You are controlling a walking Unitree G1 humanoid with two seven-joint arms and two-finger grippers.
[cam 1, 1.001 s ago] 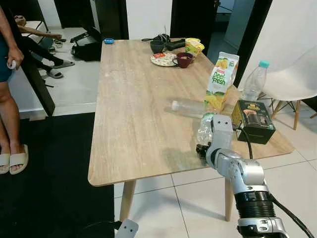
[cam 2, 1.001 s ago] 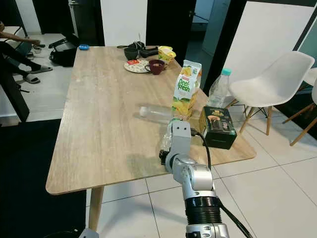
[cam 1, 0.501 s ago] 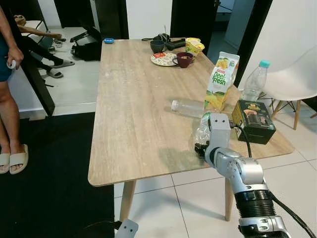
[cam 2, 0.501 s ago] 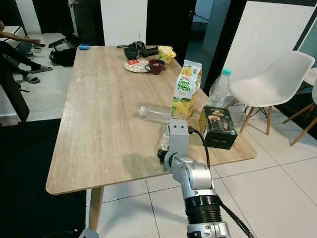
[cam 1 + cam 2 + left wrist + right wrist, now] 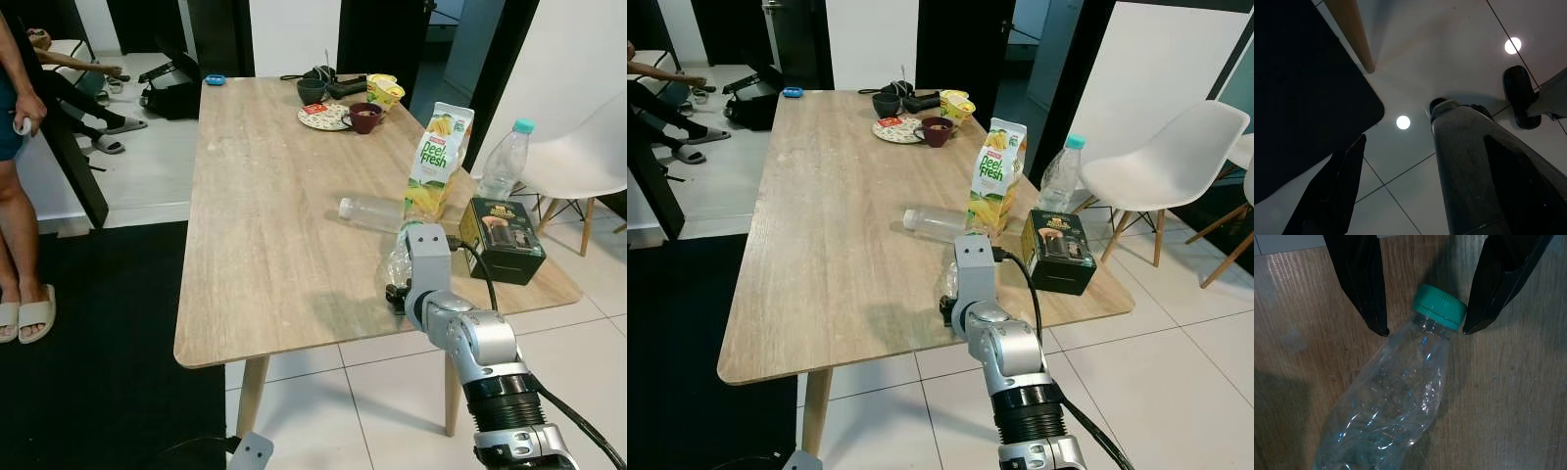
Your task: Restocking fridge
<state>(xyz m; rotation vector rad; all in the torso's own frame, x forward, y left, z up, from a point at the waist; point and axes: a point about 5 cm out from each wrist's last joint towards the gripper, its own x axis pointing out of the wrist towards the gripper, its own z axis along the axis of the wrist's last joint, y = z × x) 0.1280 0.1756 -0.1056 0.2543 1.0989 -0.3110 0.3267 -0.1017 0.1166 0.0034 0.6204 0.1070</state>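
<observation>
Right tool (image 5: 1425, 330): my fingers are spread apart, one on each side of the green cap (image 5: 1440, 306) of a crumpled clear bottle (image 5: 1386, 411); the fingertips (image 5: 1376, 323) sit level with the neck and are not pressed onto it.
Crumpled bottle position: lying on its side on the wooden surface (image 5: 265, 225), near the front right edge, just ahead of my right wrist (image 5: 428, 257).
Left tool (image 5: 1400, 196): hanging low beside the surface, pointed at the tiled floor (image 5: 1410, 63); the fingers stand apart with nothing between them.
Second clear bottle (image 5: 372, 211): lying on its side, farther in on the surface, just left of the juice carton.
Juice carton (image 5: 437, 159): upright, right part of the surface, behind the crumpled bottle.
Upright bottle with teal cap (image 5: 505, 162): standing at the right edge, beside the carton.
Dark box (image 5: 502, 238): near right corner of the surface, just in front of the upright bottle.
Far end: plate (image 5: 323, 117), maroon cup (image 5: 364, 117), dark bowl (image 5: 312, 91).
Person (image 5: 15, 166): standing at the far left on the floor.
White chair (image 5: 578, 157): right of the surface.
</observation>
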